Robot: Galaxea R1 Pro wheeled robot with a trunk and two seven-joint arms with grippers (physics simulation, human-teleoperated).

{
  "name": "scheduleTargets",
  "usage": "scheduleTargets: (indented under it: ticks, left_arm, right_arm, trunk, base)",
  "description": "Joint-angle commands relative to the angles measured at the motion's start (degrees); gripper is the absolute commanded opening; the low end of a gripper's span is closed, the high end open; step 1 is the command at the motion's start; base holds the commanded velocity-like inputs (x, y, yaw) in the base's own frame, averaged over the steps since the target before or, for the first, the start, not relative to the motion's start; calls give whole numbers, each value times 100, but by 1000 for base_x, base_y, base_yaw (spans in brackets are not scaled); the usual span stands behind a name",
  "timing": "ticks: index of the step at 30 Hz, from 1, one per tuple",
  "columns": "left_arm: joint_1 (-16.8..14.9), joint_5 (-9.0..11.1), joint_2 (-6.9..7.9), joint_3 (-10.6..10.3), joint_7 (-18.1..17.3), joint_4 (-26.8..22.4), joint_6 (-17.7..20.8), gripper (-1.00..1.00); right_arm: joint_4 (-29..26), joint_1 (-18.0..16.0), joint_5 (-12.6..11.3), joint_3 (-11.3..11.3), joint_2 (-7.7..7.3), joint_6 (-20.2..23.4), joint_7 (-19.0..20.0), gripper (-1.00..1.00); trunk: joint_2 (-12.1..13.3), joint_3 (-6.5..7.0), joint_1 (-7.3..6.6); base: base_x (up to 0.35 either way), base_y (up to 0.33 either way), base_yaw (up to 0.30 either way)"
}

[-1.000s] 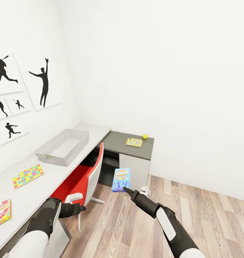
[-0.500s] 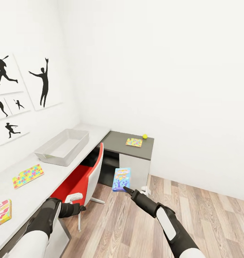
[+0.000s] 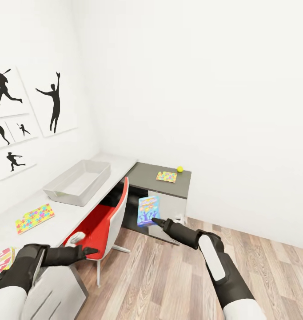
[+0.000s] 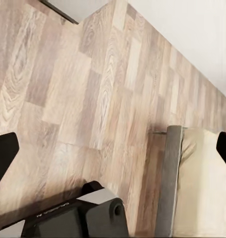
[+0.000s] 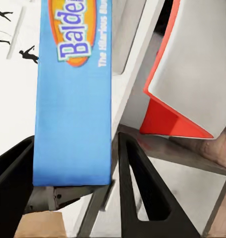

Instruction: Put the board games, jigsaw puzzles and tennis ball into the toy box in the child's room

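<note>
My right gripper (image 3: 157, 221) is shut on a blue board game (image 3: 148, 210), held upright above the floor in front of the desk; in the right wrist view the blue board game (image 5: 73, 114) sits between the black fingers (image 5: 137, 183). The grey toy box (image 3: 78, 182) stands on the pale table (image 3: 118, 166). One jigsaw puzzle (image 3: 34, 218) lies near it and another jigsaw puzzle (image 3: 166, 177) lies on the dark section beside the tennis ball (image 3: 180, 169). A red-green board game (image 3: 0, 262) shows at the left edge. My left gripper (image 3: 87, 251) is open, empty, by the chair.
A red chair (image 3: 105, 218) is tucked under the desk between my arms and the toy box. Black silhouette pictures (image 3: 53, 104) hang on the left wall. Wood-plank floor (image 3: 169, 275) stretches to the right. A corner of the bed (image 4: 202, 188) appears in the left wrist view.
My right gripper has lifted the blue board game higher and a little left, towards the desk. My left arm has moved to the left, its gripper slightly higher.
</note>
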Motion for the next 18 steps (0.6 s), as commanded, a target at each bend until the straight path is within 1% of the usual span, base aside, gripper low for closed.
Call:
scheduleTargets:
  ticks: [1,2,4,5,7,8,10,13,15,18]
  left_arm:
    - [-7,-60,108,27,-447,-5,50,100]
    - [-9,-59,205,33,-796,-6,61,100]
    - [-13,-59,323,41,-1258,-6,71,100]
    - [-14,-59,348,43,-1374,-6,72,100]
    - [-15,-59,466,42,-1814,-11,68,100]
    - [-17,-59,538,41,-2028,-12,57,100]
    - [-19,-59,644,40,-2347,-14,35,100]
    - [-17,-63,707,39,-2378,-14,22,100]
    - [-16,-60,725,39,-2378,-14,16,100]
    - [-17,-59,734,39,-2378,-15,13,100]
  right_arm:
    - [-182,-113,-38,-25,7,281,-29,-100]
    - [-288,-222,-165,-32,9,430,-59,-100]
    - [-359,-384,-306,-40,11,528,-78,-100]
    - [-370,-418,-328,-41,13,542,-81,-100]
    - [-420,-521,-377,-42,27,571,-92,-100]
    - [-454,-549,-383,-41,67,579,-95,-100]
    - [-513,-581,-379,-43,157,590,-103,-100]
    - [-549,-597,-385,-47,216,593,-154,-100]
    - [-563,-604,-401,-48,249,587,-328,-100]
    - [-570,-607,-409,-48,309,578,-474,-100]
  trunk:
    - [-13,-14,4]
    - [-13,-14,4]
    - [-13,-14,4]
    - [-13,-14,4]
    - [-13,-14,4]
    - [-13,-14,4]
    - [-13,-14,4]
    - [-13,-14,4]
    - [-13,-14,4]
    - [-13,-14,4]
  base:
    - [0,0,0]
    - [0,0,0]
    - [0,0,0]
    - [0,0,0]
    - [0,0,0]
    - [0,0,0]
    - [0,0,0]
    - [0,0,72]
    - [0,0,198]
    - [6,0,247]
